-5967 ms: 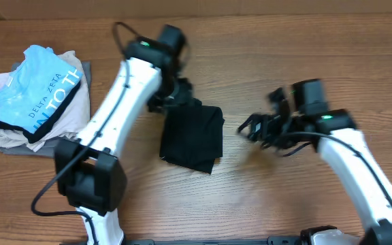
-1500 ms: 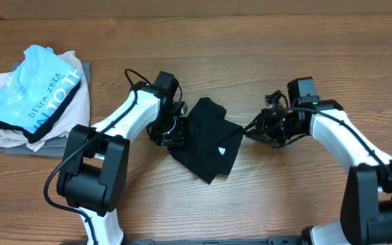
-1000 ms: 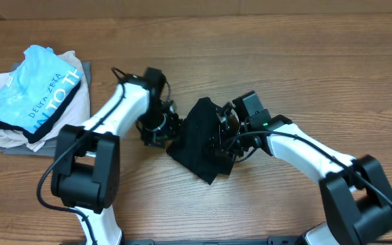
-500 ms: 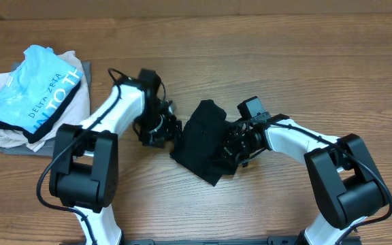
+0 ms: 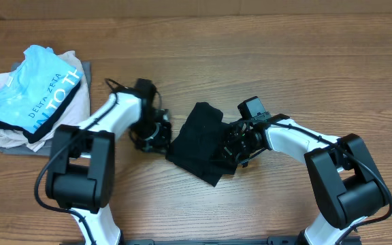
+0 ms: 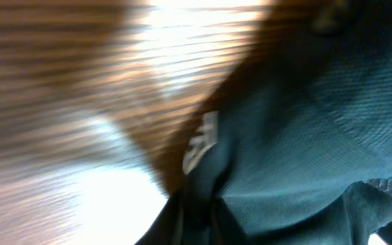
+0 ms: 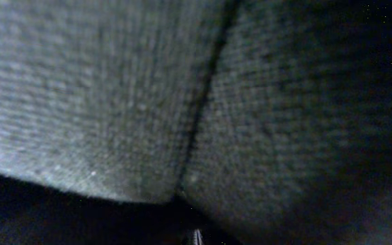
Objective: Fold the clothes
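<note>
The clothes, one black shirt (image 5: 197,139), lie bunched in a rough fold at the middle of the wooden table. My left gripper (image 5: 156,135) is at the shirt's left edge. In the left wrist view its jaws (image 6: 196,221) stand close together with dark cloth between them, and a small white label (image 6: 201,141) shows just ahead. My right gripper (image 5: 234,145) is low on the shirt's right side. The black fabric (image 7: 114,88) fills the right wrist view down to the closed fingertips (image 7: 194,237).
A pile of other garments sits at the far left: a light-blue shirt with white lettering (image 5: 43,85) on top of white and grey folded pieces (image 5: 5,133). Bare wood (image 5: 284,61) lies behind and in front of the black shirt.
The left gripper has moved down toward the table and its jaws have come together on the shirt's left edge. The right gripper has moved slightly left and is now shut.
</note>
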### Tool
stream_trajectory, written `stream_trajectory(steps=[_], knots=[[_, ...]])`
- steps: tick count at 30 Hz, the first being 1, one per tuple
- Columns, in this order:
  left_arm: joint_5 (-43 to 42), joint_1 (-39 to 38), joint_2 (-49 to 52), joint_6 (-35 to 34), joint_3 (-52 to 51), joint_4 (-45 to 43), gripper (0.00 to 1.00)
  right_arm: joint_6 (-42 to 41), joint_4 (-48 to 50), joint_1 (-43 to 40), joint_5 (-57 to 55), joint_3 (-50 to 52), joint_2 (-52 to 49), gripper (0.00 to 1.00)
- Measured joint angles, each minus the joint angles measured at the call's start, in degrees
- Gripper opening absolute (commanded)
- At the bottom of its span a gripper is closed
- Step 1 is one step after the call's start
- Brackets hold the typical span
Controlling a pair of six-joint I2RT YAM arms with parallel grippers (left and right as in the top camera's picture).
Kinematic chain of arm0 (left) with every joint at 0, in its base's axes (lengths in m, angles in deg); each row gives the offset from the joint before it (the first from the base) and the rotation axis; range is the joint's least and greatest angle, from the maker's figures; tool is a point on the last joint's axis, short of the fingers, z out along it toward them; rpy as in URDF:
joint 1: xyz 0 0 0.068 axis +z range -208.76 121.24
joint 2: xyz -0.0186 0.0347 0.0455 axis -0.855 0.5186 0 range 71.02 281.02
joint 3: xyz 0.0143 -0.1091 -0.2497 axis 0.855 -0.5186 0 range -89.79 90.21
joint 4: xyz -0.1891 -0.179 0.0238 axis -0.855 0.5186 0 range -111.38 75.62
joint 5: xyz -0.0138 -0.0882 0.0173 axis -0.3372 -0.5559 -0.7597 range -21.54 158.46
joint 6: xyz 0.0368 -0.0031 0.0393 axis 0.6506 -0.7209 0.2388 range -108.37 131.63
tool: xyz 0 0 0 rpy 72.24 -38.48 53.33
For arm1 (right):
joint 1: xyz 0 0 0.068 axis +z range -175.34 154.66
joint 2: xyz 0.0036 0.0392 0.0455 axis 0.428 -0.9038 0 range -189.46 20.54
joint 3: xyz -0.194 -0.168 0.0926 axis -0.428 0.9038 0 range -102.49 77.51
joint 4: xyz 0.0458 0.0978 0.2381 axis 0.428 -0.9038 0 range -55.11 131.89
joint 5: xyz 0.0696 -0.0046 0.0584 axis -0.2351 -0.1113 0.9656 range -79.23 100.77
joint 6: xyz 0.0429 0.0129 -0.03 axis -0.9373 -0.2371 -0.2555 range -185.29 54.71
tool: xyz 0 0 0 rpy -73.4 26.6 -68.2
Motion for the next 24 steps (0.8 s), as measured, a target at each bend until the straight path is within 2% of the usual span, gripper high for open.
stream_trajectory(steps=[6,11,15,17,18,21,22,24], knots=[[3.1,9.3,0.0,1.3,9.0,8.0,0.45,2.1,0.0,-0.1,0.9,0.0,-0.1,0.1],[-2.2,8.9,0.0,5.7,15.3,9.4,0.63,7.7,-1.8,-0.4,1.8,0.0,0.2,0.1],[-6.4,6.0,0.0,7.4,16.0,5.7,0.69,14.8,-2.5,-0.5,0.9,0.3,3.9,0.07],[-7.7,4.3,0.0,8.0,16.0,3.5,0.67,18.3,-2.2,-0.5,0.4,0.3,7.8,0.06],[-8.5,3.3,0.0,8.2,16.0,2.5,0.62,19.6,-1.5,-0.5,0.3,0.3,9.8,0.06],[-10.4,0.0,0.0,8.0,16.0,-0.5,0.35,22.2,1.9,-0.4,-0.2,0.2,15.4,0.05],[-10.7,-1.1,0.0,7.6,16.0,-1.3,0.29,22.5,3.0,-0.5,-0.7,0.2,16.6,0.04],[-11.3,-3.5,0.0,7.2,16.0,-2.6,0.25,21.8,4.3,-0.5,-3.0,0.0,17.8,0.04]])
